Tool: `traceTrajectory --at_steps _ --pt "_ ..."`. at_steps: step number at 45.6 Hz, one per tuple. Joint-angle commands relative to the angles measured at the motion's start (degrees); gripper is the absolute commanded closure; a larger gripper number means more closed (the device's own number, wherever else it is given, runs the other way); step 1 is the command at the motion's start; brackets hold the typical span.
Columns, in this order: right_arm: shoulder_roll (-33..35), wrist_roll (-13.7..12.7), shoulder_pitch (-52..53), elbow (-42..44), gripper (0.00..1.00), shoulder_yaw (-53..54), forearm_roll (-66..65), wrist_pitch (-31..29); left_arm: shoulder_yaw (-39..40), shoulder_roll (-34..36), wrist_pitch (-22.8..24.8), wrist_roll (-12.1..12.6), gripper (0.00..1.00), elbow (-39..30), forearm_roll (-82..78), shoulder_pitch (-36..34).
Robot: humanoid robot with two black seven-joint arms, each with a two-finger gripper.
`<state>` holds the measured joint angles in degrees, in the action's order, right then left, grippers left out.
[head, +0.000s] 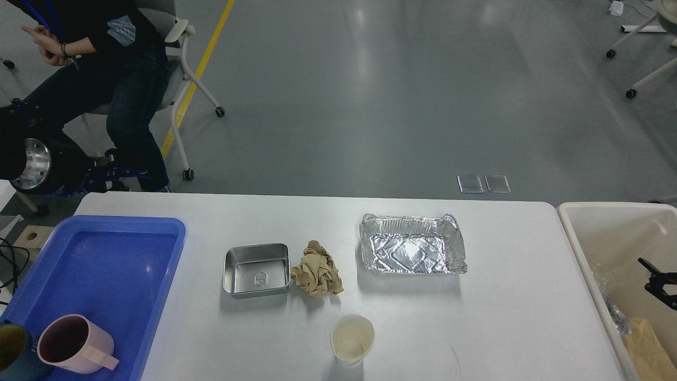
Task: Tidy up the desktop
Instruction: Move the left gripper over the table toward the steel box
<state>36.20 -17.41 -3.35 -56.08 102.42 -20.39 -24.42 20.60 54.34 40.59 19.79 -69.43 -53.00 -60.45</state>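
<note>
Altogether: desktop with four items; right tool spread open; left tool unreadable.

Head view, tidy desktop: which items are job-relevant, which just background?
Job:
desktop
steel tin
crumpled brown paper
foil tray
paper cup
blue tray
cream bin

Background:
seated person
chair

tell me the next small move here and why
Probably bring the left gripper down toward the steel tin, the nearest loose item to the blue tray where the cups sit. The gripper hangs off the desktop's far-left corner, holding nothing that shows.
</note>
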Motion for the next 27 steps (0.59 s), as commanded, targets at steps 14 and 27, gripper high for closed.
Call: traceTrajectory --at_steps 14,27 --pt "-0.1 0.1 -0.3 -0.1 0.0 0.0 -0.1 0.0 0.2 -9.6 0.0 13.9 0.03 4.5 0.3 2.6" --pt "-0.2 0.1 -1.0 -0.1 0.0 -0.1 -0.2 -0.1 0.2 -20.2 0.2 14.3 0.02 11.8 0.2 6.5"
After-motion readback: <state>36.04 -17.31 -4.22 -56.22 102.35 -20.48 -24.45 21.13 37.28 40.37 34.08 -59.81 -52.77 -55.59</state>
